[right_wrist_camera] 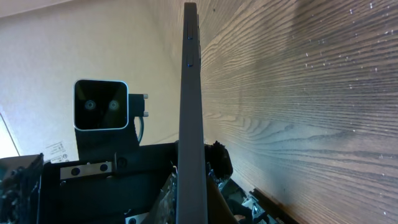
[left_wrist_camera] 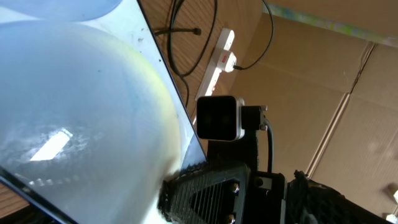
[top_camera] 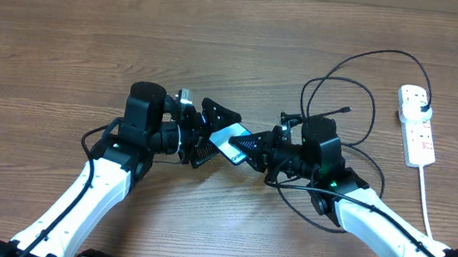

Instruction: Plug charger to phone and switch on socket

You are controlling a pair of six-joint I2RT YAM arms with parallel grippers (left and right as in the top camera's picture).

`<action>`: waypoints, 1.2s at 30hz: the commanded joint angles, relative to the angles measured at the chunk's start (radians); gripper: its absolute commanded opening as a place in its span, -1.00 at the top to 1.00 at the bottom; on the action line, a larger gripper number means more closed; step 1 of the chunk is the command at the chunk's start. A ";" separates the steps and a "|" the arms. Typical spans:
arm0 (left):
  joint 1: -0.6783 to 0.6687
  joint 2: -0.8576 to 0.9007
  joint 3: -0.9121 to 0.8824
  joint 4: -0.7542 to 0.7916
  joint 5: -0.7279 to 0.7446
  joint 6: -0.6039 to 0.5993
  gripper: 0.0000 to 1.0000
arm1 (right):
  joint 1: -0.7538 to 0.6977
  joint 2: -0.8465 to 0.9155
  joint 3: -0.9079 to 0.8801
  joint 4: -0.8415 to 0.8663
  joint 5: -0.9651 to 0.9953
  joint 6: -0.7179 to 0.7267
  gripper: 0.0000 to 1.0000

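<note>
**Item 1: right gripper** (top_camera: 254,149). Jaws closed on the phone (top_camera: 230,135), clamping one short end. The right wrist view looks straight along the phone's thin dark edge (right_wrist_camera: 191,112), with wood grain to one side of it. The left arm's wrist camera (right_wrist_camera: 99,104) is on the other side.

**Item 2: left gripper** (top_camera: 216,135). Fingers spread wide, one on each side of the phone's free end in the overhead view. Whether either finger touches the phone cannot be told.

**Item 3: phone.** It is near the middle of the table (top_camera: 67,32), carried between the two grippers and tilted. The lit pale blue screen (left_wrist_camera: 81,112) is turned toward the left arm and fills the left half of the left wrist view. At its lower edge a black ribbed finger (left_wrist_camera: 205,190) of the right gripper is seen gripping it.

**Item 4: charger** (top_camera: 366,66). A thin black cable lying in loose loops on the wood beyond the right arm.
- The connector tip (top_camera: 348,110) lies free, well apart from the phone (nothing is plugged into the handset).
- The white plug (top_camera: 421,101) is seated in the socket, one outlet in from the end.

**Item 5: socket.** A white oblong strip at the far right of the table, with red markings along it. Its white cord (top_camera: 425,198) runs toward the near edge. The switch position is too small to read.
</note>
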 commanded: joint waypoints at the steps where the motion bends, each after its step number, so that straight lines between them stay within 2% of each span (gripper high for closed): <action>1: -0.005 0.006 -0.006 0.008 0.014 0.000 -0.91 | 0.019 -0.012 0.002 0.011 -0.029 0.003 0.93; 5: -0.005 0.006 -0.006 0.008 0.011 -0.014 -0.91 | 0.019 -0.012 0.002 0.014 -0.029 0.016 0.93; 9: -0.005 0.006 -0.006 0.009 -0.001 -0.093 -0.84 | 0.019 -0.012 0.002 0.014 -0.029 0.098 0.92; 12: -0.005 0.006 -0.006 0.032 -0.019 -0.109 -0.58 | 0.021 -0.012 0.002 0.014 -0.033 0.166 0.93; 16: -0.005 0.006 -0.006 0.055 -0.034 -0.109 -0.39 | 0.044 -0.012 0.002 0.021 -0.040 0.253 0.92; 25: -0.005 0.006 -0.006 0.056 -0.119 -0.109 -0.39 | 0.058 -0.012 0.002 0.027 -0.066 0.250 0.93; 31: 0.008 0.006 -0.006 0.050 -0.198 -0.109 -0.46 | 0.051 -0.012 0.002 0.172 -0.079 0.220 0.93; 33: 0.019 0.006 -0.006 0.050 -0.202 -0.109 -0.43 | 0.051 -0.012 0.002 0.216 -0.089 0.220 0.93; 36: 0.031 0.006 -0.006 0.056 -0.188 -0.132 -0.24 | 0.051 -0.012 0.002 0.214 -0.098 0.236 0.93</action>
